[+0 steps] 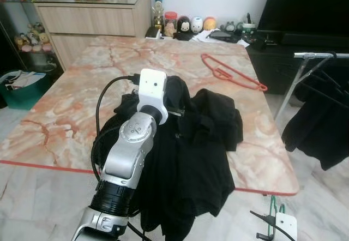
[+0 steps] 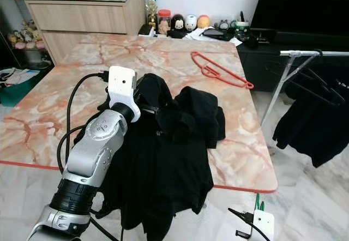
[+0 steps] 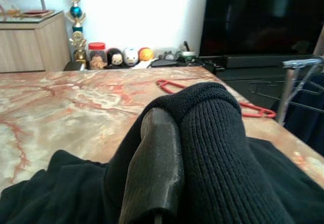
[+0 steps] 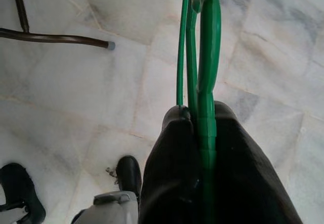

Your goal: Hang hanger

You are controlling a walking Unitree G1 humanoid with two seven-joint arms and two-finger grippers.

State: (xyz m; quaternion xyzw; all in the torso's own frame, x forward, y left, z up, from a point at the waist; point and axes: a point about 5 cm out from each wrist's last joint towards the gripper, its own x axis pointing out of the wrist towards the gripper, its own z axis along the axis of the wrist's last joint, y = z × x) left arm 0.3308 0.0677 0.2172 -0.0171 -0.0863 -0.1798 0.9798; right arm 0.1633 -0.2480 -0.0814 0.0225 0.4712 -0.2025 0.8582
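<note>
A pile of black clothes lies on the marble table and hangs over its near edge. My left gripper holds part of the pile up, well above the table. In the left wrist view it is shut on a fold of black knit garment, which covers one finger; the other finger shows beside it. A red hanger lies flat on the table's far right part. My right gripper hangs low by the table's right front corner, shut on a green hanger above the floor.
A metal clothes rack with dark garments and hangers stands right of the table. A wooden sideboard and small figurines are behind the table, a dark TV unit at back right. Marble floor surrounds the table.
</note>
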